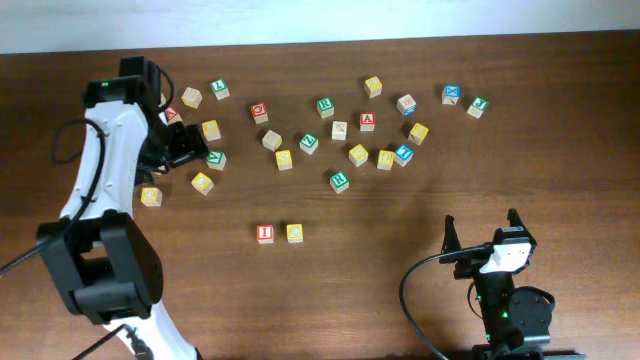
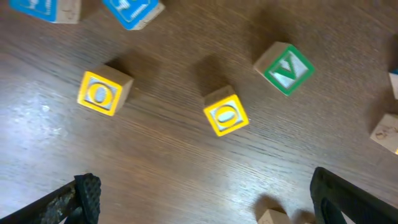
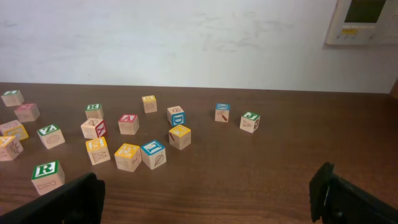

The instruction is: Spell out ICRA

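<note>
A red I block (image 1: 264,233) and a yellow block (image 1: 294,232) sit side by side at the front middle of the table; the yellow one's letter is too small to read. A green R block (image 1: 339,181) (image 3: 47,175) and a red A block (image 1: 367,121) (image 3: 127,123) lie among the scattered blocks further back. My left gripper (image 1: 193,150) (image 2: 205,199) hangs open over the back-left cluster, holding nothing, with a tan block (image 2: 273,216) by its right finger. My right gripper (image 1: 482,232) (image 3: 208,193) stands open and empty at the front right.
Several loose letter blocks spread across the back half of the table, among them a green V block (image 2: 285,68), two yellow blocks (image 2: 102,93) (image 2: 226,114) and a blue I block (image 3: 153,153). A white wall (image 3: 186,37) rises behind the table.
</note>
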Robot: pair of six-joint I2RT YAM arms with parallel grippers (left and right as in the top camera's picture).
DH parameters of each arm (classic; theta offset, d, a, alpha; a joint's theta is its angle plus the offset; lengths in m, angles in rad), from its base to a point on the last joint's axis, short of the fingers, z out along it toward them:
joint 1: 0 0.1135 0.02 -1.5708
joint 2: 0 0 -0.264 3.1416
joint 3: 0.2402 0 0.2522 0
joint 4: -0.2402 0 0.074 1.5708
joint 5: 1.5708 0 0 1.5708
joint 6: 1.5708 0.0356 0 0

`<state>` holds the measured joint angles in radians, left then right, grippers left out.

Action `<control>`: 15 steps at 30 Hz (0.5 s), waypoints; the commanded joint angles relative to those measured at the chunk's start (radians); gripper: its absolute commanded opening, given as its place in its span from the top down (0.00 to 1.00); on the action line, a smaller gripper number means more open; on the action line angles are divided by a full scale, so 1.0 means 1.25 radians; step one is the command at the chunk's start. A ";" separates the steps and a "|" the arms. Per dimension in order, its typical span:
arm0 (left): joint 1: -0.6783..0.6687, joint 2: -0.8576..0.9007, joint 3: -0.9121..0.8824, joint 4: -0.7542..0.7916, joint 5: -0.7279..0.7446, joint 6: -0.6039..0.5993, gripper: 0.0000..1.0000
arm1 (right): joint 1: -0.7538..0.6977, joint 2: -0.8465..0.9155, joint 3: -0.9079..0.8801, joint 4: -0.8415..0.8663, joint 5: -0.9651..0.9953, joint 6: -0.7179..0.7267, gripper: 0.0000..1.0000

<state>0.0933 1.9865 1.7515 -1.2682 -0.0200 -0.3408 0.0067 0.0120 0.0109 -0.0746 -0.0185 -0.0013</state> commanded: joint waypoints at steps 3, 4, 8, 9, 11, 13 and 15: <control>0.012 0.007 -0.002 0.002 -0.017 -0.011 0.01 | -0.005 -0.005 -0.004 0.072 -0.184 0.116 0.02; 0.011 0.007 -0.002 0.002 -0.017 -0.011 0.01 | -0.005 -0.005 -0.004 0.096 -0.280 0.169 0.02; 0.012 0.007 -0.002 0.002 -0.017 -0.011 0.01 | -0.005 -0.005 -0.004 0.190 -0.565 0.363 0.02; 0.012 0.007 -0.002 0.002 -0.017 -0.011 0.01 | -0.005 -0.005 -0.004 0.235 -0.565 0.391 0.02; 0.012 0.007 -0.002 0.002 -0.017 -0.011 0.01 | -0.005 -0.005 -0.004 0.422 -0.562 0.470 0.02; 0.012 0.007 -0.002 0.002 -0.017 -0.011 0.01 | -0.006 -0.005 0.004 0.618 -0.513 0.491 0.02; 0.012 0.007 -0.002 0.002 -0.017 -0.011 0.01 | -0.006 -0.003 0.050 0.641 -0.429 0.493 0.02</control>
<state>0.1043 1.9865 1.7512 -1.2671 -0.0345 -0.3408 0.0051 0.0116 0.0235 0.7170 -0.6544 0.5564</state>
